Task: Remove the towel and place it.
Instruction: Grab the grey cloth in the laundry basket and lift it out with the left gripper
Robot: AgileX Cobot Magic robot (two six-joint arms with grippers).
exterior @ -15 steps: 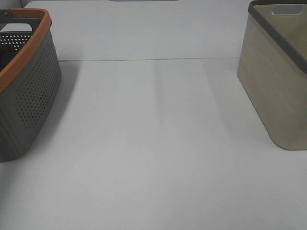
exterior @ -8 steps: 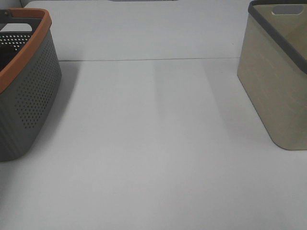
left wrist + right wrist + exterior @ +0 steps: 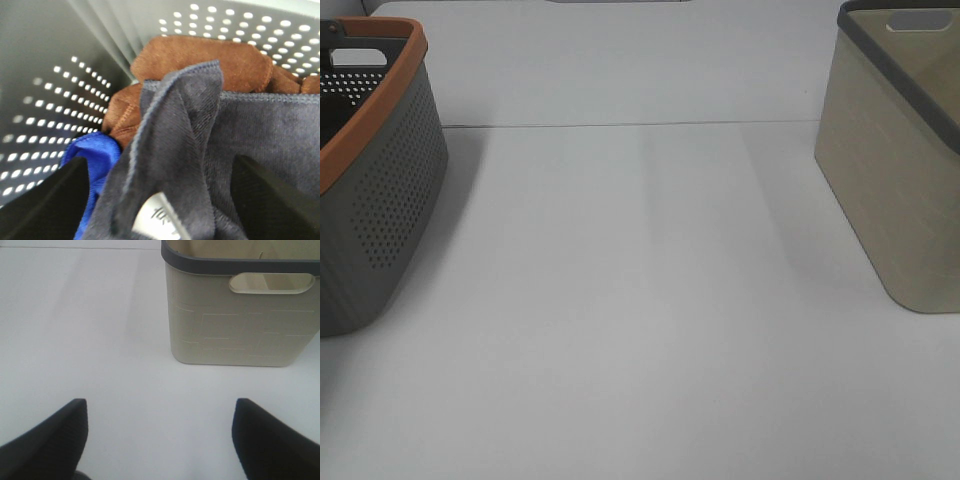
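The left gripper holds its two black fingers spread wide apart and clamped on nothing, while the right gripper, angled downward, likewise stands with its two black, finely ridged fingers parted wide, closed on nothing.

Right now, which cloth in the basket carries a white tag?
The dark navy towel, lying on top; the brown cloth and the blue cloth partly under it show no tag.

Towel matt terry cloth; basket perforated plastic.
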